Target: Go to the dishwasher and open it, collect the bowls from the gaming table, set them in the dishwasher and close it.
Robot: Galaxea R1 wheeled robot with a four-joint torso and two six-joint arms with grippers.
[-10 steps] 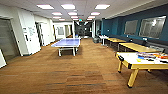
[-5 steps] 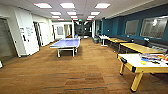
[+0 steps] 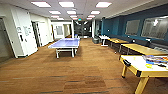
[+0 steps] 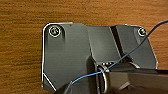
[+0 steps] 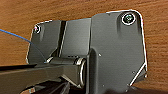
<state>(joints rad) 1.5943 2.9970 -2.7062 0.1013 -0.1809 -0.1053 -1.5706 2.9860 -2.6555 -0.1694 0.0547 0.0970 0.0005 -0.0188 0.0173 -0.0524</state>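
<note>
From the head view, a long room with a brown wood-patterned floor (image 3: 82, 72) is being shown, lit by ceiling panels. The gaming table (image 3: 140, 65) is being seen at the right edge, close by: a pale glossy top, a yellow edge with dark corner fittings, and yellow legs. Small coloured items are being carried on its top, too blurred to be told apart. A blue table-tennis table (image 3: 65, 43) is standing mid-room, well apart from it, and yellow-wood tables (image 3: 140, 48) are lining the blue right-hand wall. In both wrist views, wood-grain floor is being passed beneath dark robot plates; whether either gripper is open or closed cannot be told.
</note>
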